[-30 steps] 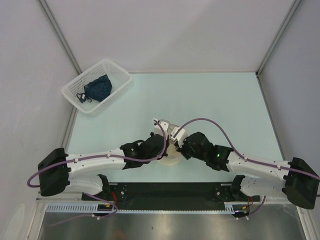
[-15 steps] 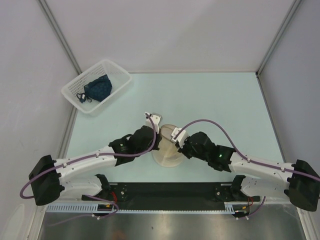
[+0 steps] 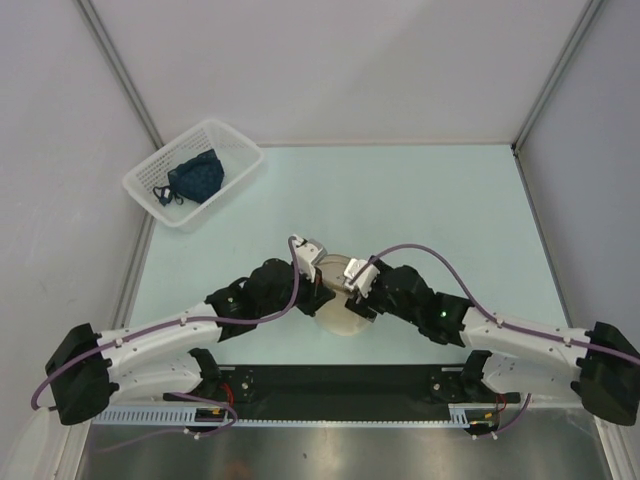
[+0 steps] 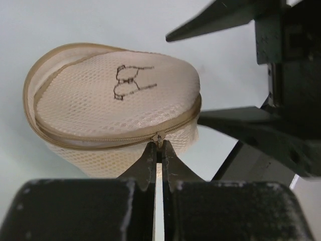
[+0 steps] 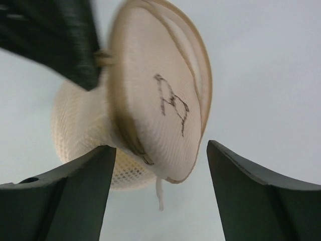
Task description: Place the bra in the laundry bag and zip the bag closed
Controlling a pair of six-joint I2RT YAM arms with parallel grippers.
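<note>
- The left gripper was pinched shut on the small metal zip pull of the squat round cream-beige mesh laundry bag. The bag lay directly ahead of its fingertips, touching them.
- The beige zip track ran crosswise to those fingers, curving away round the lid on both sides. In my judgement, the coming move turned on dragging the pull along that curve, not straight back.
- The right gripper stood wide open with the bag's drum just ahead of its spread fingers. It touched nothing that I could see, though it was placed to brace the bag.
- The left arm was therefore the one on the zip, and the right was beside the bag's opposite flank.
- No small yellow padded bra showed in any view. It was probably inside the bag, but the mesh hid it.
- How much of the zip remained unclosed was hard to tell from the wrist views.
- Compared with half a second before, the left gripper had swung back in from the bag's left side onto its rim. The right gripper had shifted only slightly, and the bag kept about the same spot.
</note>
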